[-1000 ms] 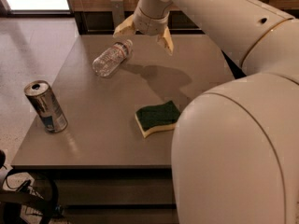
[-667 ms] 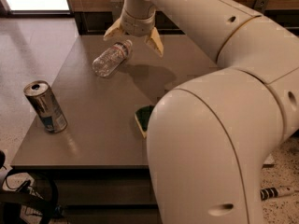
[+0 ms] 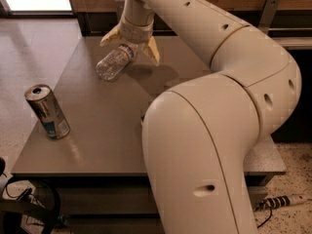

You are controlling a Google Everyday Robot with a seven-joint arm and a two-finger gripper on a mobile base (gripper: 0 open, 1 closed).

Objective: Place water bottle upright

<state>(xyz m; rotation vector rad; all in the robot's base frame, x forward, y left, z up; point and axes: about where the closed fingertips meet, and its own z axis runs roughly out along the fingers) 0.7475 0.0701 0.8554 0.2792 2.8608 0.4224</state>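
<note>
The water bottle [image 3: 113, 63], clear ribbed plastic, lies on its side on the grey table [image 3: 97, 130] near the far left part, its cap end pointing toward the back right. My gripper [image 3: 130, 44] hangs over the cap end of the bottle, open, with one yellowish finger [image 3: 110, 36] on the left and the other finger [image 3: 152, 51] on the right. The bottle's cap end sits between the fingers, which stand apart from it. The cap itself is hidden under the gripper.
A silver-and-blue drink can [image 3: 47, 111] stands upright near the table's front left edge. My large white arm [image 3: 209, 130] covers the right half of the table. A power strip [image 3: 285, 200] lies on the floor at the right.
The gripper has moved left and down, from the right of the bottle to over its cap end. The arm now hides the green sponge. Bottle and can have not moved.
</note>
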